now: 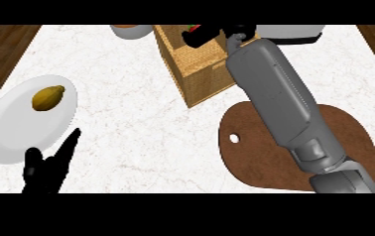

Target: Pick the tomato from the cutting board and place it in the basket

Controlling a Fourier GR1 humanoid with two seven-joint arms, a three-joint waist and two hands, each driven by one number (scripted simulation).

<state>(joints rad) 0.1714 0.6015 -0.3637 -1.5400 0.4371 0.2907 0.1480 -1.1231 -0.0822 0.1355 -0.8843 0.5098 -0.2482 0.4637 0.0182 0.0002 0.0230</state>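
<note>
right hand (209, 34) holding tomato (194, 28) over basket (192, 66)

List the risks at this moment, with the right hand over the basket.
1. The right hand holds the tomato close to the basket rim at the view's top edge; released there, it might land outside.
2. A grey bowl sits just left of the basket; the withdrawing arm may bump the basket toward it.

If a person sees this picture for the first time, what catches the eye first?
The grey right forearm crosses the brown wooden cutting board, its black right hand over the woven basket with something red. At left, a white plate holds a yellow fruit.
</note>
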